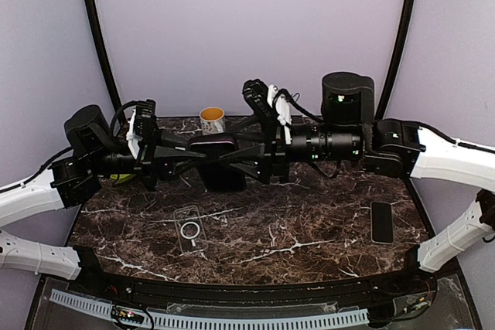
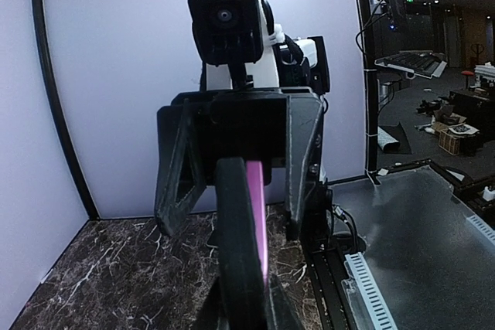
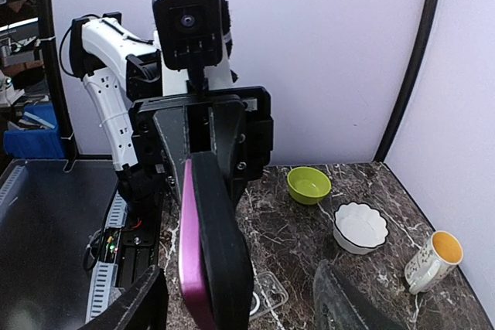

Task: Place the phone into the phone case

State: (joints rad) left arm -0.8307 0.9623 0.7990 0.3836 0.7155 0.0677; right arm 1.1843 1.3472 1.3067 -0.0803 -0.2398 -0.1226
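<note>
A phone (image 1: 216,144), black on one face and purple on the other, hangs edge-up above the back of the table between both arms. My left gripper (image 1: 197,148) is shut on its left end; in the left wrist view the phone (image 2: 244,237) rises from my gripper (image 2: 244,299). My right gripper (image 1: 232,152) faces it, open. In the right wrist view my fingers (image 3: 131,307) stand wide on either side of the phone (image 3: 213,245), not touching it. The clear phone case (image 1: 189,229) with its white ring lies flat on the table below, and its corner (image 3: 267,295) shows beside the phone.
A second black phone (image 1: 381,222) lies flat at the table's right. A mug (image 1: 212,119) stands at the back edge. A green bowl (image 3: 308,185) and a white scalloped bowl (image 3: 360,227) sit on the marble table (image 1: 294,229) near the left arm.
</note>
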